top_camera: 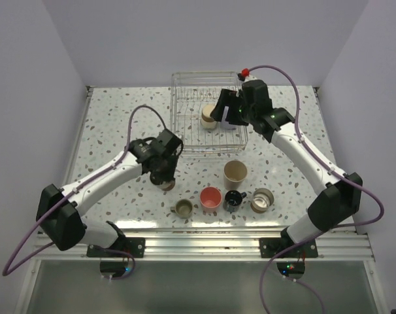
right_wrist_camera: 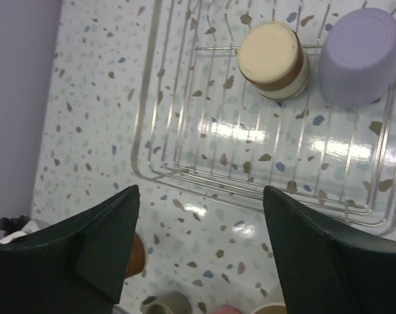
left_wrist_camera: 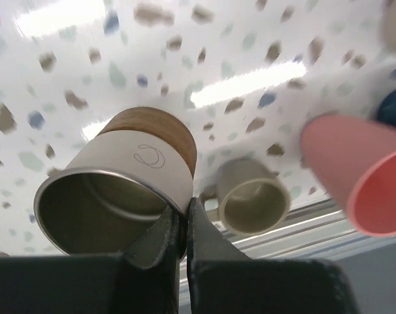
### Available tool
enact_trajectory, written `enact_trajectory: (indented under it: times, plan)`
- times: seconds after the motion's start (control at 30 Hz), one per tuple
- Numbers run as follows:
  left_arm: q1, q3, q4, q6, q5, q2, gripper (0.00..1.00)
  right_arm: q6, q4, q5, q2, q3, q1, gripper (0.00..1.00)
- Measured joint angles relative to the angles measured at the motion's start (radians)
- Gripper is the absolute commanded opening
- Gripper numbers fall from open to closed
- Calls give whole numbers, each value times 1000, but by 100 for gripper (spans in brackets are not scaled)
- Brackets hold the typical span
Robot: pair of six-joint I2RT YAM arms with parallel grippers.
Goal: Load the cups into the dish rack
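Left gripper (left_wrist_camera: pixel 183 216) is pinching the rim of a metal cup (left_wrist_camera: pixel 113 190), near the pink cup (left_wrist_camera: pixel 355 176). Right gripper (right_wrist_camera: pixel 199 196) hangs spread wide above the dish rack (right_wrist_camera: pixel 204 186). Its wrist camera catches the lavender cup (right_wrist_camera: pixel 361 55), upside down inside, beside a banded cup (right_wrist_camera: pixel 271 55).

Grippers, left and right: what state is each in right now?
Left gripper: jaws shut on the rim of a silvery-beige metal cup with a brown band.
Right gripper: jaws open, holding nothing.
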Motion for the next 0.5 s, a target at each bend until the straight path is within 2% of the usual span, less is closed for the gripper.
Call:
enact_trajectory:
  times: [0.03, 0.13, 0.3, 0.5]
  plan:
    - [10, 62, -6, 12, -12, 14, 0, 15, 0, -15, 9, 20, -3, 87]
    - [89, 243, 24, 58, 20, 32, 0, 82, 32, -80, 32, 78, -16, 98]
    - [290, 416, 219, 64, 220, 32, 0, 257, 179, -230, 80, 167, -39, 99]
    - [407, 385, 692, -131, 498, 23, 0, 473, 390, -343, 128, 178, -40, 99]
